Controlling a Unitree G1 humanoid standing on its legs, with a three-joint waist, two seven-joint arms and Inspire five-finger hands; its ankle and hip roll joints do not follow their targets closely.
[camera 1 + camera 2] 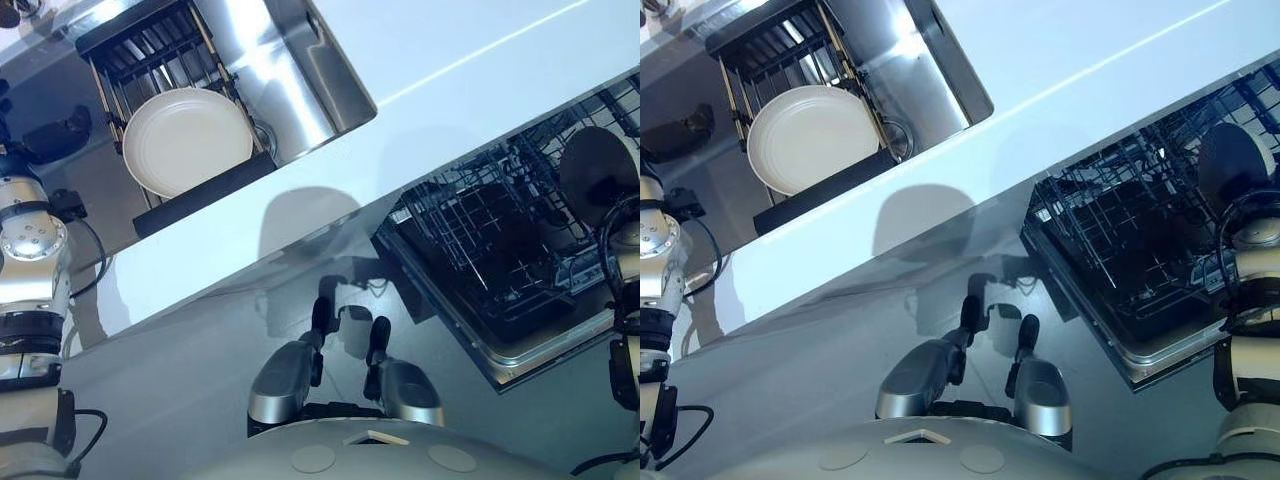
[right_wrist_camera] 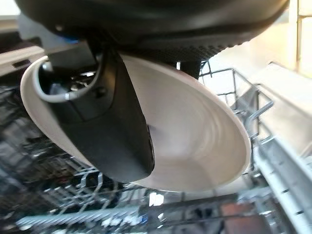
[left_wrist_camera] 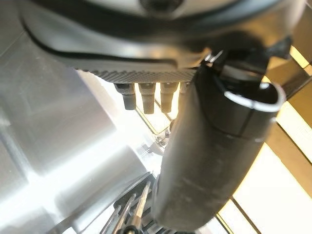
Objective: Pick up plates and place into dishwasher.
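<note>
**Right hand holds a plate over the dishwasher rack**

The right hand (image 2: 117, 122) is clamped on a white plate (image 2: 195, 141), thumb pressed across its face, tilted just above the wire dishwasher rack (image 1: 490, 240). Beside the rack runs the white bench (image 1: 450, 70). Across the bench from the rack, a second white plate (image 1: 187, 140) lies on a dark drying rack (image 1: 150, 45) over the steel sink (image 1: 290, 75). The left hand (image 3: 214, 146) hangs near that sink, fingers relaxed and apart. No writing is legible.

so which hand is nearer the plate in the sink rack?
Left. The left hand sits just beside the sink rack holding the white plate. The right hand is across the counter over the dishwasher rack, thumb pressed on another plate.
</note>
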